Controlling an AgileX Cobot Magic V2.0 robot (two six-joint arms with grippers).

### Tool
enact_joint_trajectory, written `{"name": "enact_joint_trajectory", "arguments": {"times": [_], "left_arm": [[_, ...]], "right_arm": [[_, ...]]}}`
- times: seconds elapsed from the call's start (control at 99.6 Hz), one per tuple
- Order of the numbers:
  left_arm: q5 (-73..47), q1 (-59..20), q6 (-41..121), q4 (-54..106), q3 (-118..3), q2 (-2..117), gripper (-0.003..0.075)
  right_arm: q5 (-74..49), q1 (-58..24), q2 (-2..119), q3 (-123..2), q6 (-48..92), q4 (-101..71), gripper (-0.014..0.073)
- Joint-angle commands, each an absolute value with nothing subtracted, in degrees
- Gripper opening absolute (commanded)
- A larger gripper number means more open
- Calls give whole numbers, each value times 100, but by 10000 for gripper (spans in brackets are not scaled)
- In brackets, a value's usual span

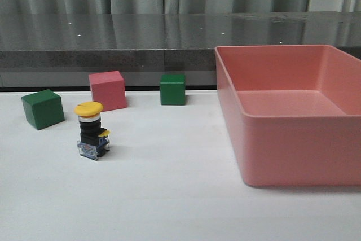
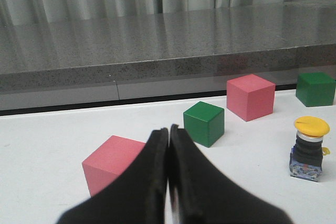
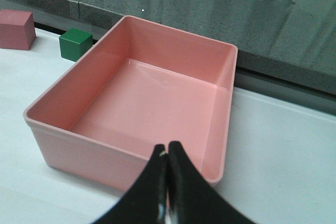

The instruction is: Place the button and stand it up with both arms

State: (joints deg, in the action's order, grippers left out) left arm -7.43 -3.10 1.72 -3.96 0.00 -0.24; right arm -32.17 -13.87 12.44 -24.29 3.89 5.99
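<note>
On the desk [image 1: 169,196], the button [image 1: 92,131] stands upright near a green cube [image 1: 43,109]: yellow cap, black body, clear bluish base. Left hand [image 2: 168,135] and right hand [image 3: 167,153] have fingers pressed together, holding nothing.

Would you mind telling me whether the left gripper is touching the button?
Apart. In the left wrist view, the shut left gripper and the upright button have bare white table between them.
</note>
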Motion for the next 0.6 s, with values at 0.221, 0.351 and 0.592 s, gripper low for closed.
{"name": "enact_joint_trajectory", "arguments": {"times": [0.221,0.351,0.592], "left_arm": [[-227,-309,106,-381,261,-205,-20],[-227,-309,106,-381,261,-205,-20],[-227,-309,106,-381,261,-205,-20]], "right_arm": [[-1180,-1081,588,-1474,-41,760,-61],[-241,-964,-10,-742,-90,505,-61],[378,-699,-152,16,-94,-31,-61]]}}
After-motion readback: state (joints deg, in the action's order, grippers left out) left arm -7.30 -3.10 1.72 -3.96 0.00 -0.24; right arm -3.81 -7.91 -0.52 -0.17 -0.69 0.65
